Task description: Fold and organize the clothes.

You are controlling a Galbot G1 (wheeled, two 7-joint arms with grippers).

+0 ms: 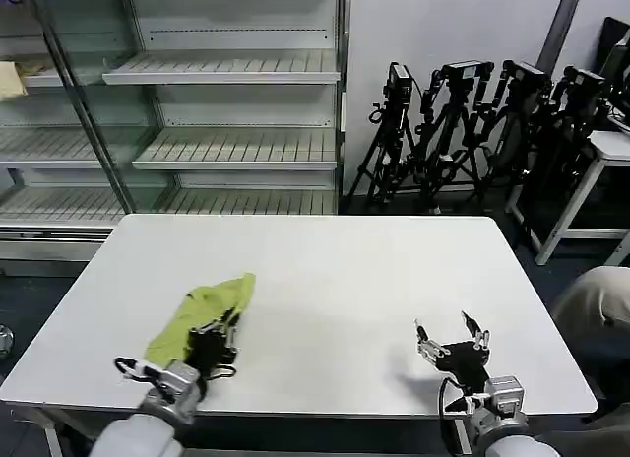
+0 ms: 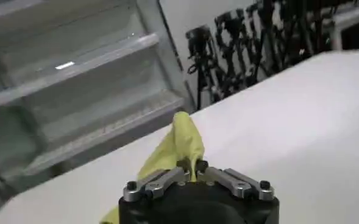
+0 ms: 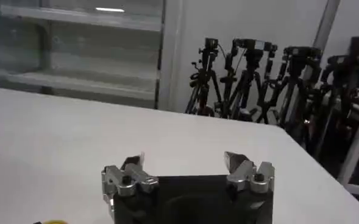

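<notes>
Left gripper [image 1: 219, 337] pinches the T-shirt [image 1: 202, 314], seemingly at its edge: soft, light, floppy; right gripper [image 1: 451, 339] spread empty.

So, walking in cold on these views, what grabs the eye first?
The crumpled lime yellow-green soft T-shirt on the white table's near-left part, pinched by the left gripper. Next, the right gripper with fingers spread over bare table on the near right, then the black tripods behind.

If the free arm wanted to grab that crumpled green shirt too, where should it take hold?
Probably the far corner of the T-shirt, which sticks out loose and pointed above the table. The right end effector, open, would come from the shirt's right side, though the left end effector is shut close to that corner.
</notes>
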